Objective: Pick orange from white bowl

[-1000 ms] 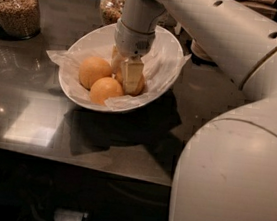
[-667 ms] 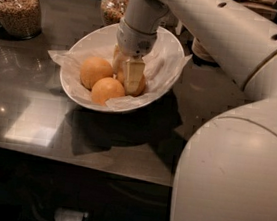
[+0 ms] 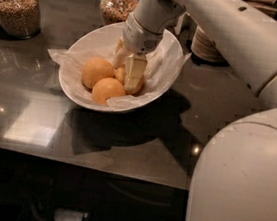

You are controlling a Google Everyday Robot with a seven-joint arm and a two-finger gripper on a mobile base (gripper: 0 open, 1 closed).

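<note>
You're looking at the gripper reaching down into the bowl, right of the bowl's middle, with the arm coming in from the upper right. Jaws are standing part open around the orange: one pale finger is lying across its front and the other is sitting behind it, both against the peel, so it's gripping the fruit. The orange is sitting low in the bowl on the paper, touching or just beside the two other fruits, which are crowding its left and front-left. Open room is showing on the right side of the bowl, where only paper is lining the wall. The rim is rising higher at the back and right and dipping toward the front left. Paper is spilling over the rim at left and right. The bowl is resting on the dark table, well in from the near edge, with bare surface running to its left and front. One jar is standing at far left, well apart, and a second jar is standing just behind the bowl. A stack of plates is sitting behind the arm at right. The base is filling the lower right. The orange is reading as round, so you're getting no long axis, and its stem end is hidden, so you cannot tell which way it's pointing.
</note>
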